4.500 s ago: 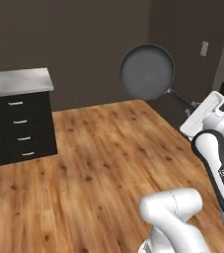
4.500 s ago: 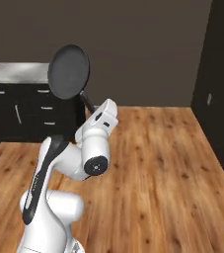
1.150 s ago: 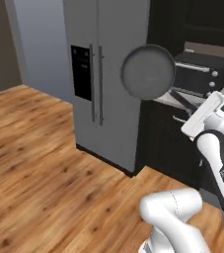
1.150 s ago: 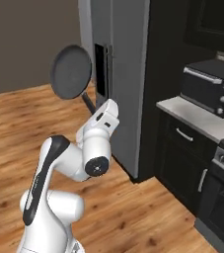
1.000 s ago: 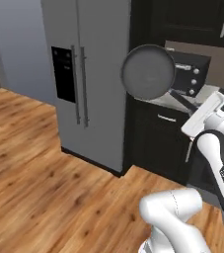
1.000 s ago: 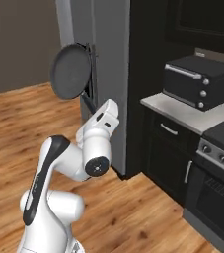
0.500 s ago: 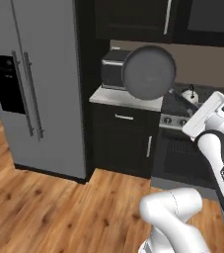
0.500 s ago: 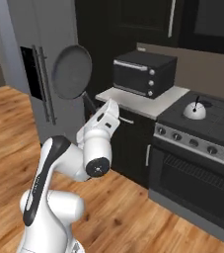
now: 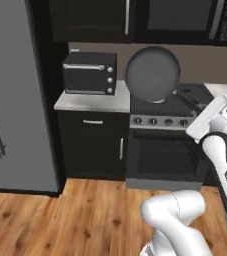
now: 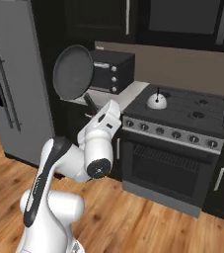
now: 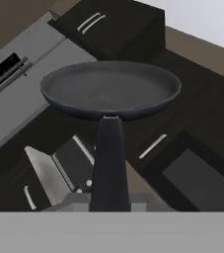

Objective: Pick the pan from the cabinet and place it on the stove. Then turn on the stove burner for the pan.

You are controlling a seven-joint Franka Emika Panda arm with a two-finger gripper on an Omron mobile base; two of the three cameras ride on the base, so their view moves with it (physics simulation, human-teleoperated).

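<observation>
You are in a dark kitchen with a brown wood floor (image 9: 60, 220). Your tool (image 10: 94, 112) is clamped on the thin black handle of the pan (image 9: 152, 74), and the pan is held up in the air, tipped on its side, in front of the back wall. In the hand view the pan (image 11: 110, 88) sits just past the tool, with its handle running down toward you.

The stove (image 10: 182, 116) is straight ahead, with a row of round knobs (image 10: 168, 132) along its front and an oven door below. A small white kettle (image 10: 156, 101) sits on the stove's front left burner. The other burners (image 10: 198, 114) have nothing on them.

To the left of the stove is a light grey worktop (image 9: 90, 102) with a black toaster oven (image 9: 89, 73) on it. Under the worktop is a low black cabinet (image 9: 92, 150). A big grey fridge (image 9: 15, 100) stands further left. Black wall cabinets (image 9: 92, 20) hang above.
</observation>
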